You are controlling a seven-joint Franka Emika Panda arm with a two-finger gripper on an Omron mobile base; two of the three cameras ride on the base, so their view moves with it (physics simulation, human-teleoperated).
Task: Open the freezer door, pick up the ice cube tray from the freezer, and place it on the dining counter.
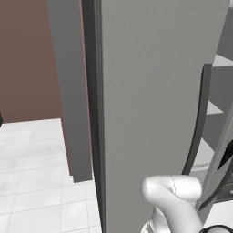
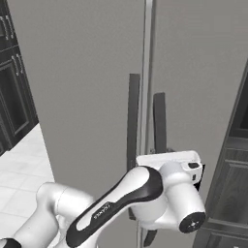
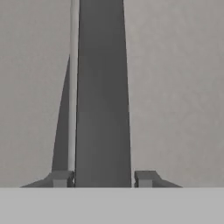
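Note:
My gripper [image 3: 104,179] straddles the slim dark vertical handle [image 3: 103,96] of the freezer door [image 3: 175,87], one fingertip pressed to each side. In the right base view the hand [image 2: 169,159] sits against that handle [image 2: 160,121] on the right-hand grey panel [image 2: 203,72]. The door looks slightly ajar. Past the door edge in the left base view, pale shelves [image 1: 213,109] of the freezer interior show. The ice cube tray and the dining counter are out of view.
A second grey door [image 2: 82,87] with its own dark handle [image 2: 133,116] stands just left of the seam. Dark cabinets flank the unit at the left [image 2: 12,97] and right [image 2: 232,184]. White tiled floor [image 1: 32,182] and a brown wall [image 1: 27,59] lie left.

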